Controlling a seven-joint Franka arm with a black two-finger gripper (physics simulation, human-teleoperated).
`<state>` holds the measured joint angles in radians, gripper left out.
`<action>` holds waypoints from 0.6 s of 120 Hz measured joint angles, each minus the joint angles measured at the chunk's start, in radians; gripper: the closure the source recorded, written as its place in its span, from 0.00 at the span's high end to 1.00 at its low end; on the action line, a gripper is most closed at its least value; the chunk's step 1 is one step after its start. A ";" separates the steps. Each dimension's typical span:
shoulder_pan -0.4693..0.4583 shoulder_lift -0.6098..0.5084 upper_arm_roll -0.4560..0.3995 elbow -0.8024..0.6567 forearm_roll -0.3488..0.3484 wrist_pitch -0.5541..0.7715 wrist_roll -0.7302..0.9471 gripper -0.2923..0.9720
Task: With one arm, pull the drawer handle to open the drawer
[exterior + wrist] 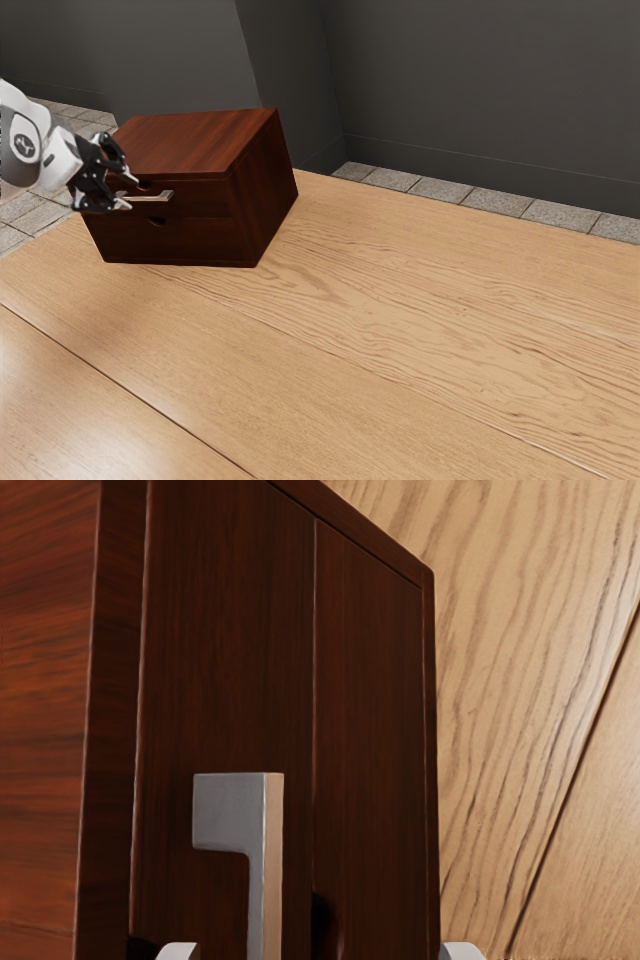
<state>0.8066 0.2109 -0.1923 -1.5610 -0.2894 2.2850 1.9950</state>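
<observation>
A dark reddish-brown wooden drawer cabinet (200, 140) stands on the light wood-grain bench (400, 330), close to the bench's far edge and toward its corner at the exterior view's left, where the planks meet a strip of grey stone tiles (500, 200). My black two-finger end effector (124, 190) is level with the cabinet's front face, right at the brushed silver metal drawer handle (152, 197) that sticks out from the upper drawer front. The end effector is spread. In the wrist view both pale fingertips (178, 951) stand wide apart with the handle (240, 815) between them, near one tip and well clear of the other, so nothing is pinched. In that same view the handle is a flat L-shaped bar, and the two drawer fronts lie side by side with a thin seam between them, both flush with the cabinet frame. A small dark recess (156, 220) marks the lower drawer front.
</observation>
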 joint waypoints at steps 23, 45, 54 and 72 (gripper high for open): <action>0.001 0.042 -0.010 0.038 -0.003 0.020 0.067 0.43; 0.003 0.078 -0.012 0.052 -0.004 0.030 0.114 0.42; 0.003 0.091 -0.012 0.054 -0.005 0.034 0.129 0.42; 0.004 0.105 -0.012 0.054 -0.010 0.042 0.155 0.38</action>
<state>0.8101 0.3154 -0.2040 -1.5068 -0.2992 2.3273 2.1495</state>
